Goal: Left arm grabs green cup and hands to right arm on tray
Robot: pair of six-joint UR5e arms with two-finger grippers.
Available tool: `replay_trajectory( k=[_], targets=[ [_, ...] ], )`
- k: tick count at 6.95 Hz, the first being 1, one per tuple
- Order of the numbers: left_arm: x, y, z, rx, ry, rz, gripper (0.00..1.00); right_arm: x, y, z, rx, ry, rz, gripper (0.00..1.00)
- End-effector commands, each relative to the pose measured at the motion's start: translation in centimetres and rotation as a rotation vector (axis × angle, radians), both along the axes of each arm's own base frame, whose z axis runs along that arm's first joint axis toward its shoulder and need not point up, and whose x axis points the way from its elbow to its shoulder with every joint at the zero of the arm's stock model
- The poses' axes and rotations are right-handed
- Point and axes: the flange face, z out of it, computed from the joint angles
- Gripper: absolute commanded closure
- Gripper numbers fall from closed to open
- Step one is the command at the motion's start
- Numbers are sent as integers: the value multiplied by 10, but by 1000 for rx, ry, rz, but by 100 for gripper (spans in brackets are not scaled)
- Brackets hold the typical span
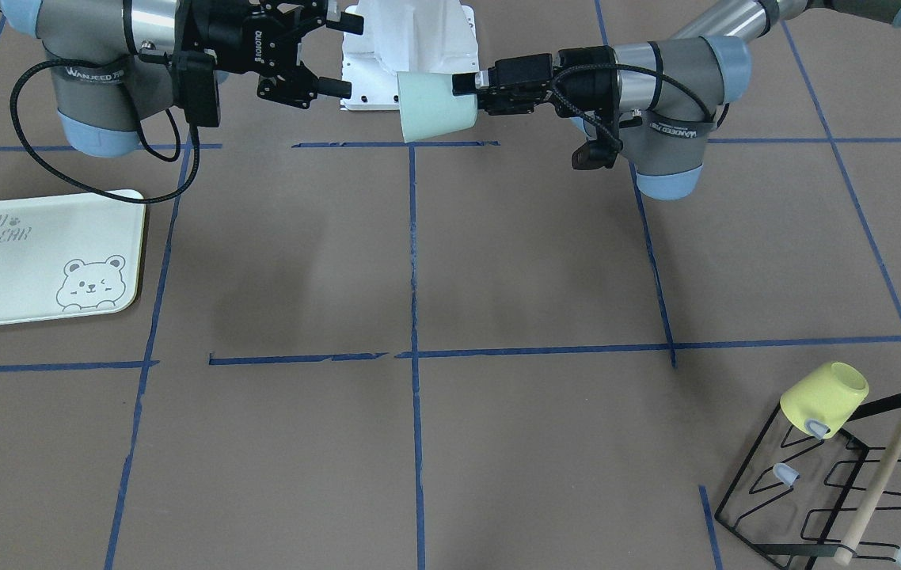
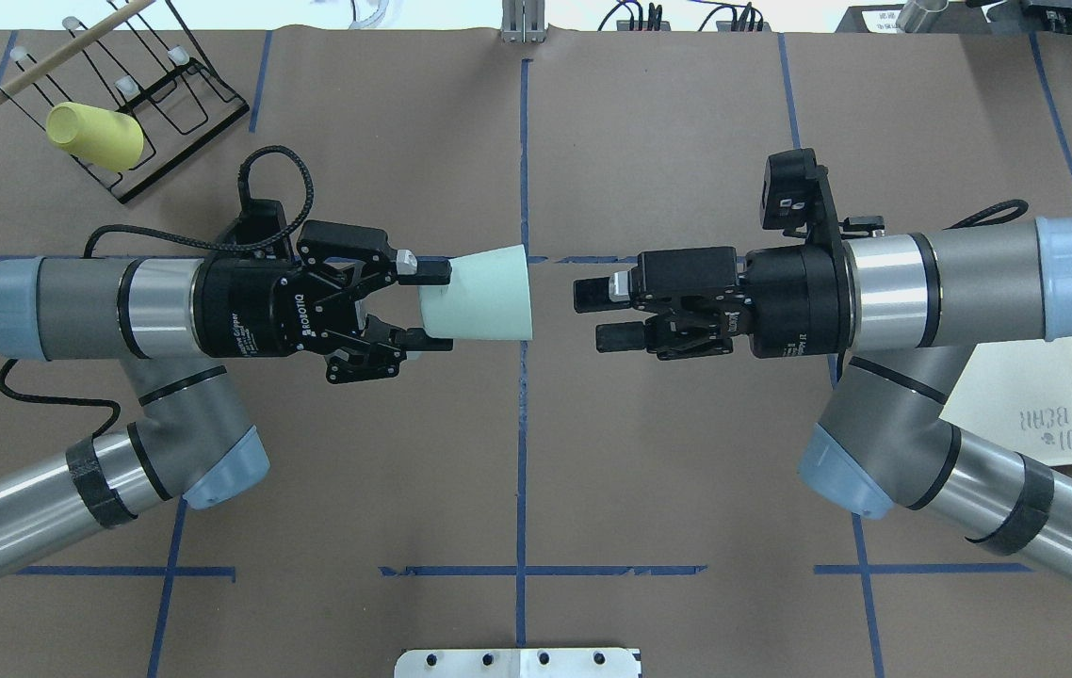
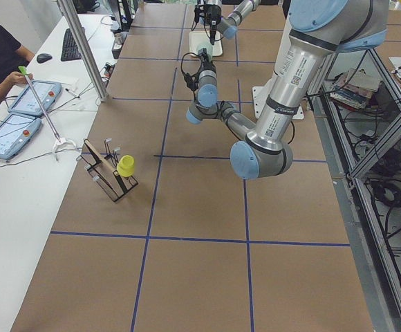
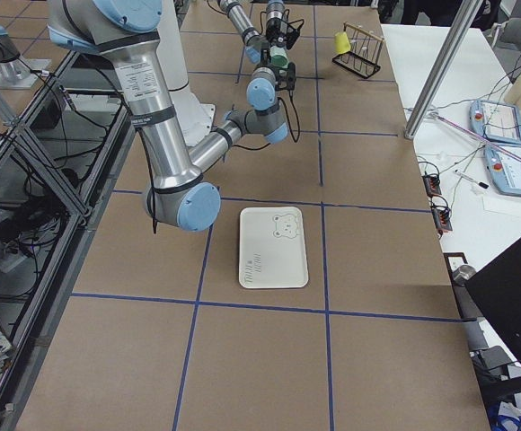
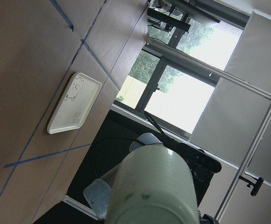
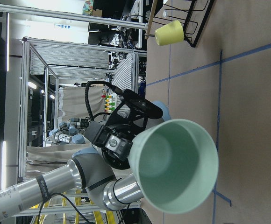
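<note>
My left gripper (image 2: 430, 308) is shut on the base end of the green cup (image 2: 487, 294) and holds it on its side in the air above the table's centre line. The cup's open mouth faces my right gripper (image 2: 597, 315). That gripper is open and empty, level with the cup, a short gap from its rim. In the front view the cup (image 1: 435, 107) sits between the left gripper (image 1: 464, 89) and the right gripper (image 1: 340, 54). The right wrist view looks into the cup's mouth (image 6: 175, 165). The tray (image 2: 1045, 395) lies flat under my right arm and shows empty in the front view (image 1: 23, 261).
A yellow cup (image 2: 95, 137) hangs on a black wire rack (image 2: 173, 94) with a wooden bar at the far left corner. Blue tape lines cross the brown table. The robot's white base plate (image 1: 411, 47) stands behind the grippers.
</note>
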Motion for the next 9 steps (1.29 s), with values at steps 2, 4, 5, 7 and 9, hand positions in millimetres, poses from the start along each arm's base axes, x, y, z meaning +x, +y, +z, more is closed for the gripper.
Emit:
replay_trajectory(
  k=[2,4,5,7,9],
  targets=[
    [17,18,-12,3,20,53,92,-5,3,-16,13,-31,-8,3],
    [18,19,-14,5,23,55,92,-5,7,-16,2,-50,-21,7],
    [18,19,-15,7,25,55,90,-6,8,-17,-22,-54,-33,21],
    [19,21,-19,11,32,59,86,-7,9,-17,-22,-54,-36,45],
    [18,22,-21,14,37,59,83,-8,9,-17,-22,-54,-37,64]
  ],
)
